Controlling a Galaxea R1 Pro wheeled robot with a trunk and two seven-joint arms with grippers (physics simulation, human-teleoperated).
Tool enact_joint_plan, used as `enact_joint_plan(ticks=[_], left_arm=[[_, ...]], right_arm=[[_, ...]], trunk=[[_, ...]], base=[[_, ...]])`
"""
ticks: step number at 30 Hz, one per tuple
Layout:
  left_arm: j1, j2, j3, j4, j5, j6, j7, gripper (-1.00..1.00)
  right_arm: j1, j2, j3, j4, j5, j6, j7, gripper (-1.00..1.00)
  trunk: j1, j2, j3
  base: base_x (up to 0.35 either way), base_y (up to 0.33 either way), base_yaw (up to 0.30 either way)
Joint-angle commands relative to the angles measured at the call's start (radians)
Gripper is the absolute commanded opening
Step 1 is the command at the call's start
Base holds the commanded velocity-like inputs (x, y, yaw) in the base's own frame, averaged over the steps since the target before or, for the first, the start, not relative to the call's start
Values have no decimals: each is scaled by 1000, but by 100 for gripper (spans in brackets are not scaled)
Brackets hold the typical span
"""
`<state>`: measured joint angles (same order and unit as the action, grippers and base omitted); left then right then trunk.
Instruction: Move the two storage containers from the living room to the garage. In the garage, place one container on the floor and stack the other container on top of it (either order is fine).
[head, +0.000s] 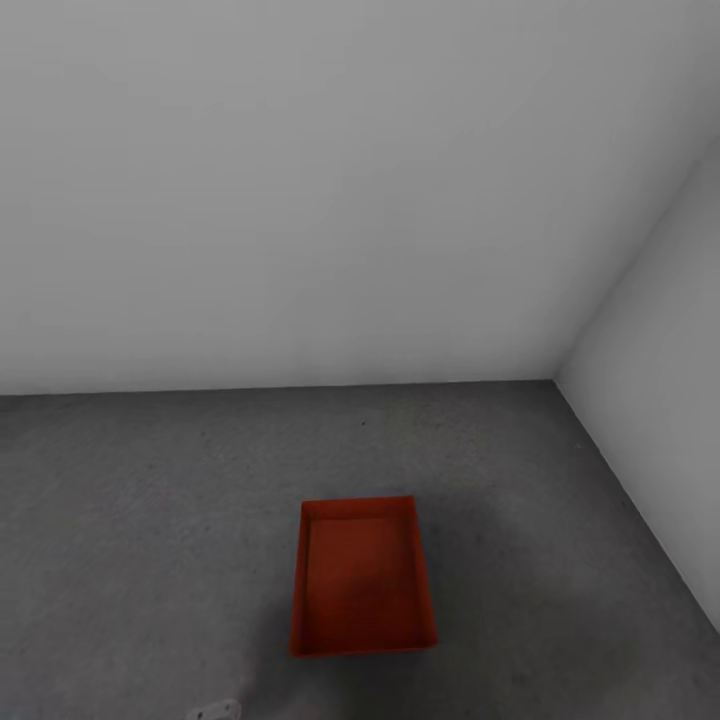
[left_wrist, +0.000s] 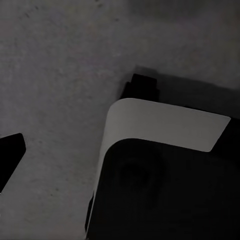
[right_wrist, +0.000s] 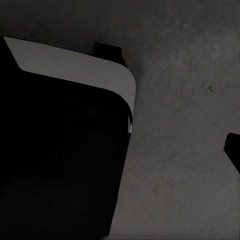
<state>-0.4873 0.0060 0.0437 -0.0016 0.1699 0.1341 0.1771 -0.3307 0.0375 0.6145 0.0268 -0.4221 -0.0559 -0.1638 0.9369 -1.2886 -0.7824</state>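
Room: we look into a corner of the garage, where two plain white walls (head: 330, 190) meet above the grey speckled floor (head: 150, 500).

Container: we see one red-orange bin (head: 362, 578) lying flat on the floor, open side up, with nothing in it. It sits low in the head view, a little toward the right wall and well apart from both walls.

Second container: we can point to one bin alone in these views; whether a second one is nested inside it we cannot tell.

Left hand: in the left wrist view a single dark fingertip (left_wrist: 10, 155) juts in at the edge over bare concrete. Whether this hand is wide or narrow we cannot tell, since the other finger is out of frame. Nothing lies against the finger.

Right hand: in the right wrist view a dark fingertip (right_wrist: 233, 150) shows at the edge, also over bare floor; its spread we cannot tell either.

Robot body: beside each hand we see a dark rounded base with a pale curved panel (left_wrist: 160, 125), standing on the concrete.

Bin relative to hands: neither wrist view shows it near the fingers.
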Motion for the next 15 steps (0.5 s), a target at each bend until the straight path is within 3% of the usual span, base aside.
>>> enact_joint_plan(ticks=[1,15], left_arm=[[1,1,4,-1,4,2,2,100],[3,-1,-1,-3,-4,-5,4,100]], right_arm=[[-1,1,8,3,-10,-5,2,100],[-1,-1,8,4,-11,-5,7,100]], trunk=[[0,0,-1],[0,0,-1]], base=[[0,0,0],[-25,6,0]])
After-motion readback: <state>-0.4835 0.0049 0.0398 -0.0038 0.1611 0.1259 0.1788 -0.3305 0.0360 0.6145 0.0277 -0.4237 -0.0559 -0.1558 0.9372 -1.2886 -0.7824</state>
